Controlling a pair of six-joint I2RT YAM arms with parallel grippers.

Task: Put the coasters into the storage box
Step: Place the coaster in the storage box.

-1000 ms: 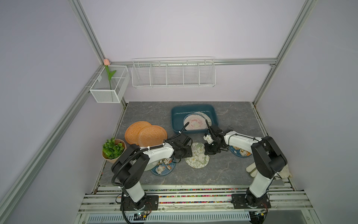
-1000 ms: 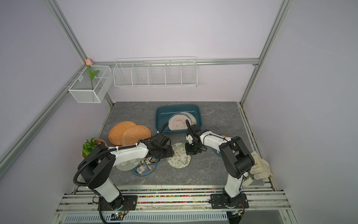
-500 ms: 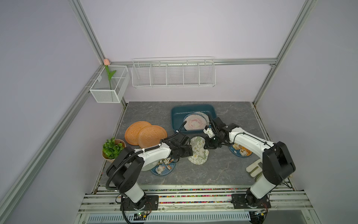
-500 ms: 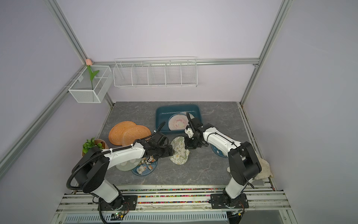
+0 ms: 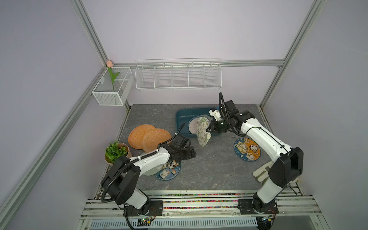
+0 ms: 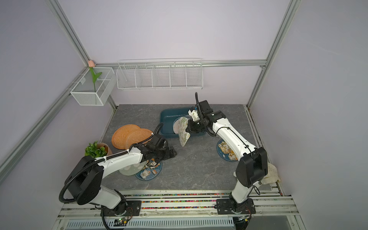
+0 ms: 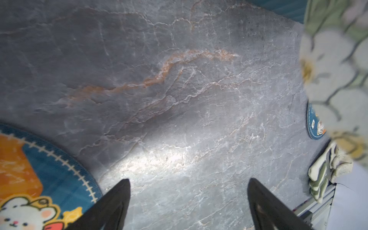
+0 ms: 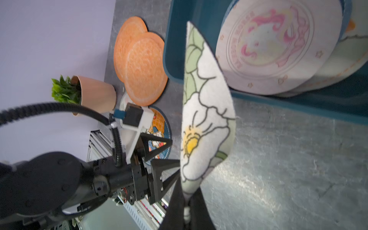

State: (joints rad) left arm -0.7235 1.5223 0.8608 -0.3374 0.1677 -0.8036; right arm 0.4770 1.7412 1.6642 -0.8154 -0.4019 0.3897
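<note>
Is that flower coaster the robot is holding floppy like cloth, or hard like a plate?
Probably soft and bendy: the flower coaster, pinched at one edge by the right gripper, curves in the wrist view. Likely light too, since that small edge pinch holds the whole disc up. Its fuzzy-looking face probably isn't slippery.

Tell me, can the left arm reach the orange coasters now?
Probably yes: the left gripper is open and empty, and the orange coasters lie uncovered close beside that arm, with nothing between.

Pale-green flower-print coaster [image 5: 203, 131], two plain orange coasters [image 5: 139, 135], dark teal storage box [image 5: 180, 119], grey veined tabletop [image 5: 215, 165].
</note>
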